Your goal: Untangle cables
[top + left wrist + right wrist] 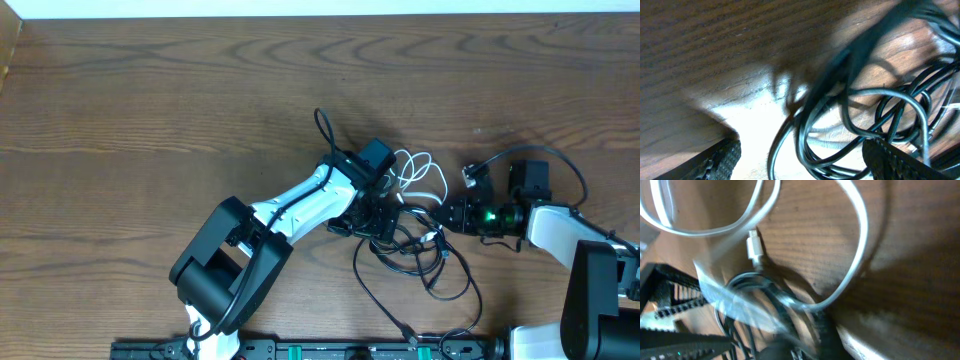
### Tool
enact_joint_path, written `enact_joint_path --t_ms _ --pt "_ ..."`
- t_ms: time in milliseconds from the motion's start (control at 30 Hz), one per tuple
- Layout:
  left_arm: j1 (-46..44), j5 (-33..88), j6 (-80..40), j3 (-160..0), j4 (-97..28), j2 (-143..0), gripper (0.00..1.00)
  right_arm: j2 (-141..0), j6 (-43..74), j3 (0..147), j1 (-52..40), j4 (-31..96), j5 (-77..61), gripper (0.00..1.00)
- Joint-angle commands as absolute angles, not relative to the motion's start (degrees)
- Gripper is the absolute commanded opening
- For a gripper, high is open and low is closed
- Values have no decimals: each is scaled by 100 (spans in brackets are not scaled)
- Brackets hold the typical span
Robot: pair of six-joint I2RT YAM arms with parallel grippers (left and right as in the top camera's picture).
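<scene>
Our left pincer (802, 159) is standing wide, its ribbed black pads (720, 161) well apart. Several loops of the thin black rubbery cable (900, 107) are lying between them on the wood, and nothing is being gripped there. Our right pincer (447, 213) is pointing in from the right with its tip at the edge of the bundle. Blur is hiding its fingers in its own wrist view, so we cannot tell whether it is closed or holding a strand.

Just beyond it, the thin white cable (856, 245) is curling in open loops, and its small white plug (754, 247) is lying beside the black coils. One white run is crossing the black strands, over or under we cannot tell.

From overhead, the bundle is sitting right of centre on the brown wood-grain desk (150, 100), between the two arms. The white loops are lying on the far side and the black loops are spreading nearer.

We are judging the task as barely under way. The cords are overlapping, neither is lying apart, and drawing white clear of black is all left to do.
</scene>
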State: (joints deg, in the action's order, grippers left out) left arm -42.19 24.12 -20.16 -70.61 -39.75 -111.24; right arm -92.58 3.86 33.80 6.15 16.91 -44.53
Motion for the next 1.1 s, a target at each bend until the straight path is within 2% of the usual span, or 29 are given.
enact_joint_path --t_ms 0,167,300,467,567,633,733,833,900,933,1067 --pt "-4213 2418 -1935 -7137 -3975 -11032 84 -9214 554 3323 600 1702 -4268 1" --pt "-4213 2418 -1935 -7137 -3977 -11032 85 -9096 871 3739 729 1745 -4226 2" --pt "-4213 2418 -1933 -7137 -3977 -11032 85 -8285 961 4831 742 2196 -4571 2" --pt "-4213 2418 -1933 -7137 -3977 -11032 85 -7155 958 5826 740 2731 -3583 1" --pt "-4213 2412 -1933 -7137 -3972 -11032 86 -6726 963 5835 685 3201 -2471 1" --pt "-4213 2359 -1933 -7137 -3957 -11032 85 -6744 963 5693 611 3538 -2270 1" --pt "-4213 2331 -1933 -7137 -3957 -11032 86 -6836 735 5623 552 3688 -3221 1" --pt "-4213 2333 -1933 -7137 -3977 -11032 86 -6764 519 5957 576 3627 -4928 2" --pt "-4213 2333 -1933 -7137 -3979 -11032 86 -6646 373 6335 578 3745 -5297 2" --pt "-4213 2333 -1933 -7137 -3979 -11032 86 -6565 322 6525 567 3872 -5059 2" --pt "-4213 2331 -1933 -7137 -3975 -11032 86 -6412 405 6683 379 4263 -2416 1"
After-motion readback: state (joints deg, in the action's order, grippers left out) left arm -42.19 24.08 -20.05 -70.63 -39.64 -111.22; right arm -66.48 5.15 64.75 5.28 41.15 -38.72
